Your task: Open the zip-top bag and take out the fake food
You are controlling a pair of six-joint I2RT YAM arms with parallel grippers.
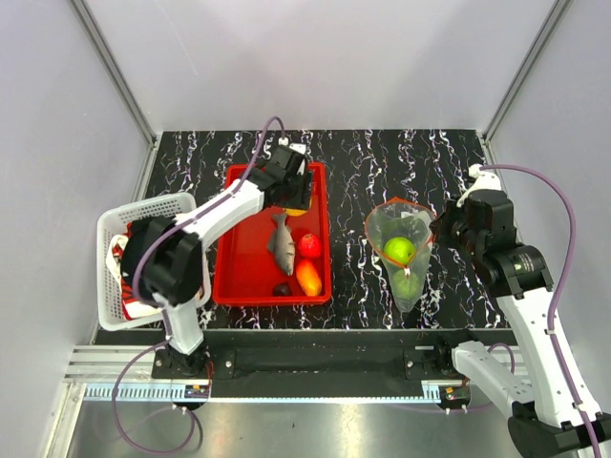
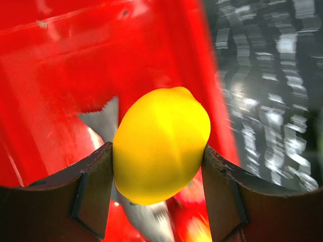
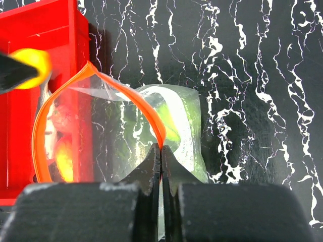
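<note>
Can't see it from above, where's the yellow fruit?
Left wrist view: the yellow fruit sits clamped in the left claw, over the red tray, by the fish.

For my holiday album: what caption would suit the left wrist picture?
Left end effector grips a yellow toy lemon over the red tray, with a grey fish lying beneath.

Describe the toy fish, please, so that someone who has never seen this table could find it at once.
Look for the red tray left of centre on the black marbled table. The fish lies on its floor, about midway. It is the only long grey piece; the red fruit, orange fruit and dark piece beside it are rounded.
</note>
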